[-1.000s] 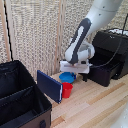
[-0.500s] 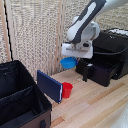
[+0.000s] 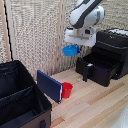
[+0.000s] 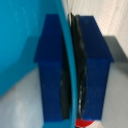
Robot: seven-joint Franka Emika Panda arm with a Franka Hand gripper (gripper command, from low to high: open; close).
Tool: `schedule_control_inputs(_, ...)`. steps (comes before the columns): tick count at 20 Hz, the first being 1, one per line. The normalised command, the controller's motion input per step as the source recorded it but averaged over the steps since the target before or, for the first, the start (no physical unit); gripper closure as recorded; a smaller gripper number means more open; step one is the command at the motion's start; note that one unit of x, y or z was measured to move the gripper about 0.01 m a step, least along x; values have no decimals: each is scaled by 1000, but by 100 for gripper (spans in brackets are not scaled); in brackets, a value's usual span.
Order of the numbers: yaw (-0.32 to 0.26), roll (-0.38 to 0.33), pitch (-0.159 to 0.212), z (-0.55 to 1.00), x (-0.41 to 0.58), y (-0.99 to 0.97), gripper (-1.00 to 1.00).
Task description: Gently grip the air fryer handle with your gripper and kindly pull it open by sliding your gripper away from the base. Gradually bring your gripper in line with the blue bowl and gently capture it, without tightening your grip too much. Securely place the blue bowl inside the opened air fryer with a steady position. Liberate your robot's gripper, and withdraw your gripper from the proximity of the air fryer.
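Since earlier frame, tool [image 3: 73,45] lifted small light-blue plastic bowl [image 3: 71,50] off counter toward open matte-black air fryer [image 3: 102,62]; tool pinches thin rim [image 4: 71,70]. Bowl light, stiff, likely slippery.

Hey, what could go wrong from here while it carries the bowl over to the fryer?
The pincer holds the blue bowl only by its thin rim, high in the air, so it might tilt or slip free. The air fryer drawer stands open at a lower level, and the bowl may clip its front wall or handle on the way down.

Blue bowl [image 3: 71,50] lifted higher, carried toward air fryer [image 3: 102,62]
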Motion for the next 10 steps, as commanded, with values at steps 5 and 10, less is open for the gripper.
schedule_control_inputs(5, -182, 25, -1, 419, 54, -627, 100)
schedule_control_inputs(10, -198, 8, 0, 224, -25, -659, 100)
